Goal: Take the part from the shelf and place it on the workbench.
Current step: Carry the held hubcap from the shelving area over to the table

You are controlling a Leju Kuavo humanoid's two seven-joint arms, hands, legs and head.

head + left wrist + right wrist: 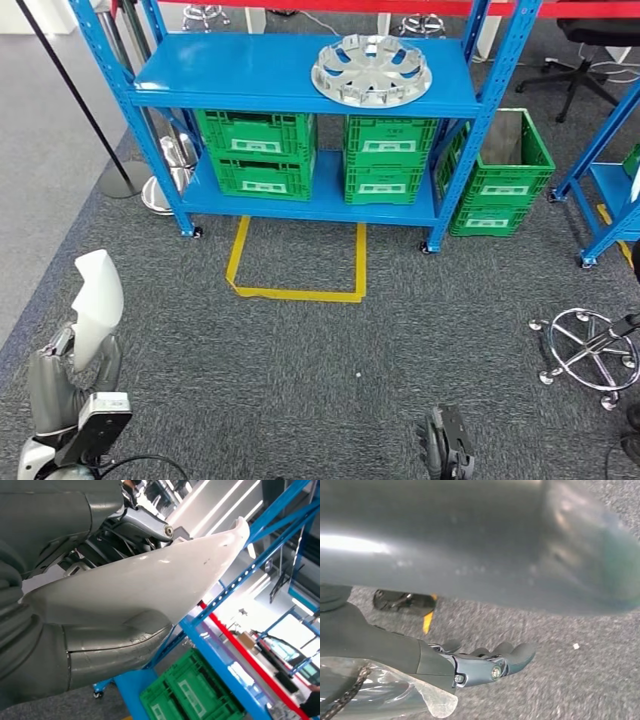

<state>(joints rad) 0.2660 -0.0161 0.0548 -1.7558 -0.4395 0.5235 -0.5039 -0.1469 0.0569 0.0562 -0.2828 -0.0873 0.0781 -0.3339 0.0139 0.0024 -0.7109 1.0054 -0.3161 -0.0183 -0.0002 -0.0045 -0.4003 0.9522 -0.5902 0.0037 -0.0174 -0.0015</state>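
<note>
A blue metal shelf (302,75) stands ahead on grey carpet (302,380). A silver hubcap (371,70) lies flat on its top board, toward the right end. Four green crates (256,150) sit stacked in pairs on the lower board, and two more green crates rest stacked on the floor just beside the shelf's right post. A yellow tape outline (298,270) marks the floor before the shelf. The left hand (72,385) is raised at lower left, clasping a white curved part (98,300). The right hand (447,445) hangs low with fingers (516,655) stretched out, holding nothing. A chrome chair base (592,350) stands at the right
</note>
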